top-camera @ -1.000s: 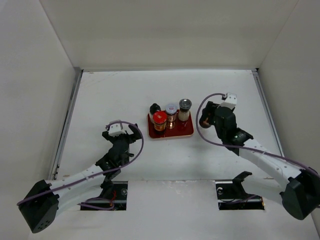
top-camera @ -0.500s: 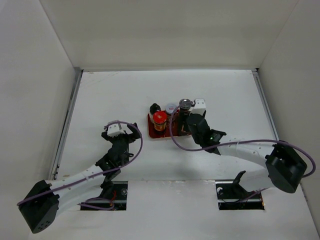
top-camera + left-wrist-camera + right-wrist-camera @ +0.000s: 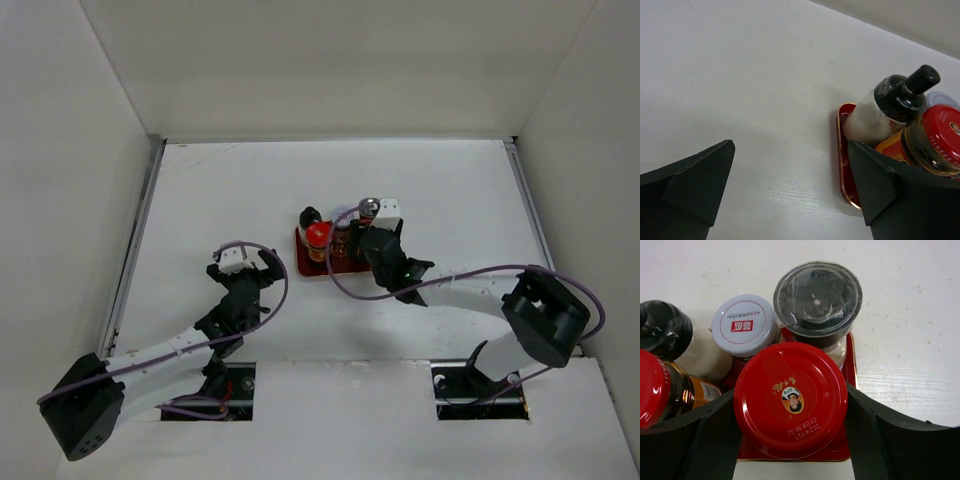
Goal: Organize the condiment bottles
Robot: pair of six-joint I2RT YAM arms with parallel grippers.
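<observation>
My right gripper is shut on a red-lidded jar with a small portrait on its lid, held over the near right part of the red tray. Behind it on the tray stand a dark-grey-lidded bottle, a silver-lidded jar, a white bottle with a black cap and another red-capped jar. In the top view my right gripper covers the tray's right half. My left gripper is open and empty over bare table left of the tray, near the white bottle.
White walls enclose the table on three sides. A metal rail runs along the left edge. The left arm lies low at the near left, and the right arm stretches across the near right.
My right arm has swung left from beside the tray to over its right half, carrying the red-lidded jar. The left arm has barely moved.
</observation>
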